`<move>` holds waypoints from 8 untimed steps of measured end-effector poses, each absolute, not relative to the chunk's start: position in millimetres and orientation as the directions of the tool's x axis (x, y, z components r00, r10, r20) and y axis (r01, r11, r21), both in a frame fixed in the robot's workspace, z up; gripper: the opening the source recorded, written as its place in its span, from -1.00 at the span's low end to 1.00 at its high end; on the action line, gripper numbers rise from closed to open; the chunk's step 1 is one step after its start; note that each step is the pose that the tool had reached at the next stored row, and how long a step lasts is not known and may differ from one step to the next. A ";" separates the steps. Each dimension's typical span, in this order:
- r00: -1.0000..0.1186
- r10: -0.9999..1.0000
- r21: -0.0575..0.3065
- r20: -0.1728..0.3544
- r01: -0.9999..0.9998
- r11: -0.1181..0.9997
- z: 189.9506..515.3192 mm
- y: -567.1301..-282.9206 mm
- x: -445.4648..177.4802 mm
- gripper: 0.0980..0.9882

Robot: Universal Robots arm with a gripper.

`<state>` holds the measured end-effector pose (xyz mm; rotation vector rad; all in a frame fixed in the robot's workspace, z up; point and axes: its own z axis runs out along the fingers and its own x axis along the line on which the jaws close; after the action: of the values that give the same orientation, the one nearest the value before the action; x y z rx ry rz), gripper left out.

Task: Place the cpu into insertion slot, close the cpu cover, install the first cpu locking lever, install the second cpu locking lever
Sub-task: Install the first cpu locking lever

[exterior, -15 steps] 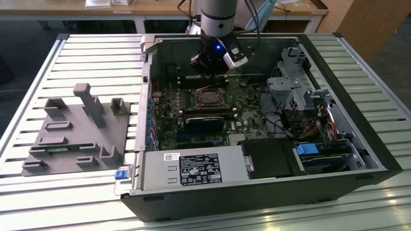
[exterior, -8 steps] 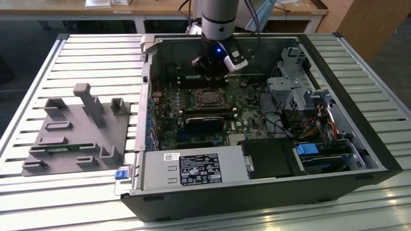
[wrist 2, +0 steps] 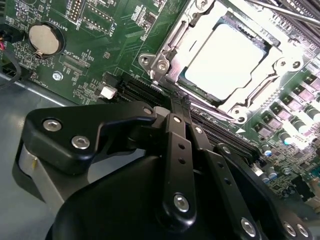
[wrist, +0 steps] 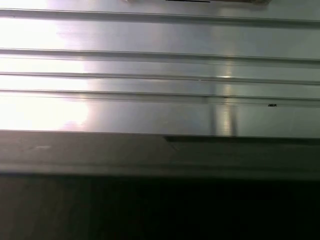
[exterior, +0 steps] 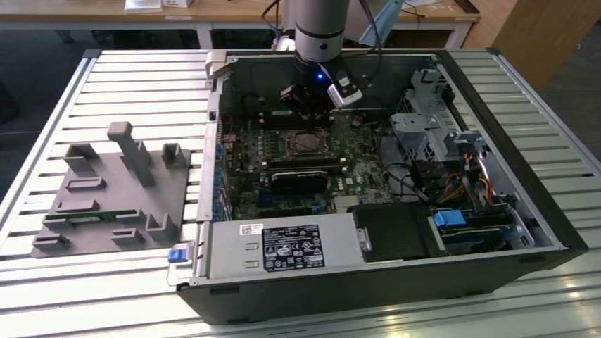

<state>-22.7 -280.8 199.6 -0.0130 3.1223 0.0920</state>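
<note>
The cpu [wrist 2: 225, 57] lies flat in the insertion slot [exterior: 305, 144], its pale metal face showing through the window of the cpu cover [wrist 2: 191, 37], which lies down over it. A thin metal lever rod [wrist 2: 285, 11] runs along the socket's far side, and another lever end [wrist 2: 161, 75] sits at the near corner. My gripper [wrist 2: 180, 105] hangs just short of that near corner, its black fingers pressed together with nothing seen between them. In the exterior view the gripper [exterior: 307, 114] hovers just behind the socket, inside the open computer case.
A long black module [exterior: 300, 176] lies in front of the socket, with the labelled power supply box [exterior: 281, 248] nearer still. Drive cages and cables [exterior: 441, 141] fill the exterior view's right. A grey fixture [exterior: 112, 190] stands on the slatted table [wrist: 150, 75]. A coin battery [wrist 2: 44, 39] is on the board.
</note>
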 end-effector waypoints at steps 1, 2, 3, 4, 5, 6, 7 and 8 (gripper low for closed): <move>-1.000 -0.008 0.059 -0.018 -0.009 0.998 199.8 -280.8 -22.7 -0.96; -1.000 -0.008 0.059 -0.018 -0.009 0.998 200.3 -280.8 -22.7 -0.96; -1.000 -0.008 0.059 -0.018 -0.009 0.998 200.7 -280.8 -22.7 -0.96; -1.000 -0.008 0.059 -0.018 -0.009 0.998 200.8 -280.7 -22.6 -0.96; -1.000 -0.008 0.059 -0.018 -0.009 0.998 200.8 -280.7 -22.6 -0.96; -1.000 -0.008 0.059 -0.018 -0.009 0.998 200.8 -280.7 -22.6 -0.96; -1.000 -0.008 0.059 -0.018 -0.009 0.998 200.9 -280.8 -22.5 -0.96; -1.000 -0.008 0.058 -0.018 -0.009 0.998 200.8 -280.8 -22.4 -0.96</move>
<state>-22.4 -280.8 200.8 -0.0130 3.1222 0.0902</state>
